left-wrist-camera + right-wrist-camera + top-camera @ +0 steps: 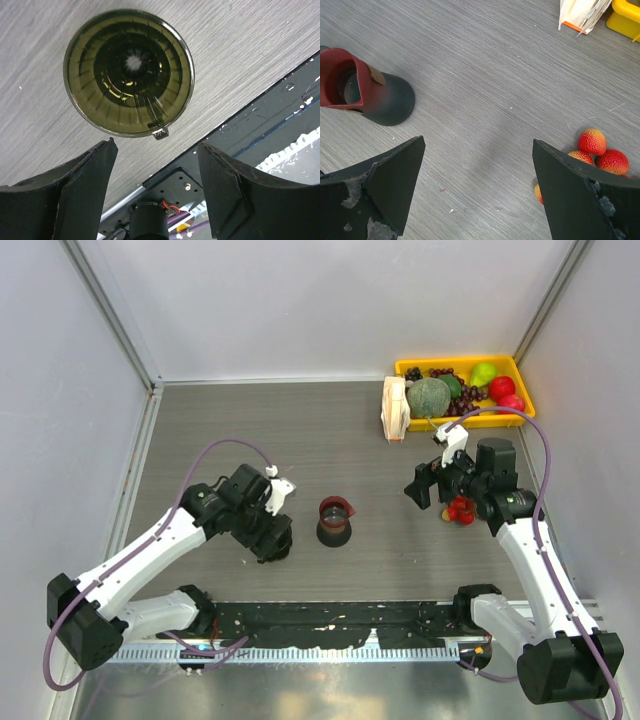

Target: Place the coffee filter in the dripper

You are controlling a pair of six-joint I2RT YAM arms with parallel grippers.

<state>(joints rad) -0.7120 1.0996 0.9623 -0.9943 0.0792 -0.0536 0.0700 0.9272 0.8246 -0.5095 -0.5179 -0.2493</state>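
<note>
**Dripper.** The dripper [129, 72] stands upright on the table [330, 440], mouth up, left of centre and close to the near edge. Its small handle is turned toward the dark near rail. We see down its ribbed olive wall to the outlet, and no paper lies inside.

**Left gripper.** The left gripper [156, 146] hangs above the dripper. Its fingers [90, 185] are spread wide, hold nothing and stand clear of the rim. We judge that it is moving in to grip the dripper, so the arm could steady it while paper is lowered in.

**Coffee filter.** We find no single loose coffee filter in any view. The only paper in sight is the pack of filter papers [395, 410], upright at the far right, just beside the yellow tray [622, 15] of fruit. We judge that the filter is not yet drawn from it, so the task is at its opening step.

**Right gripper.** The right gripper [479, 145] hovers over bare table with its fingers [390, 180] parted and nothing between them. The small black cup [370, 95] with the red inside is to its left and a cluster of red fruits [600, 152] to its right. The pack lies farther off on this arm's side, so we judge the pick falls to the right arm.

**Risks.** One thin sheet may come away with others. The black cup stands near the dripper and could be mistaken for it.
</note>
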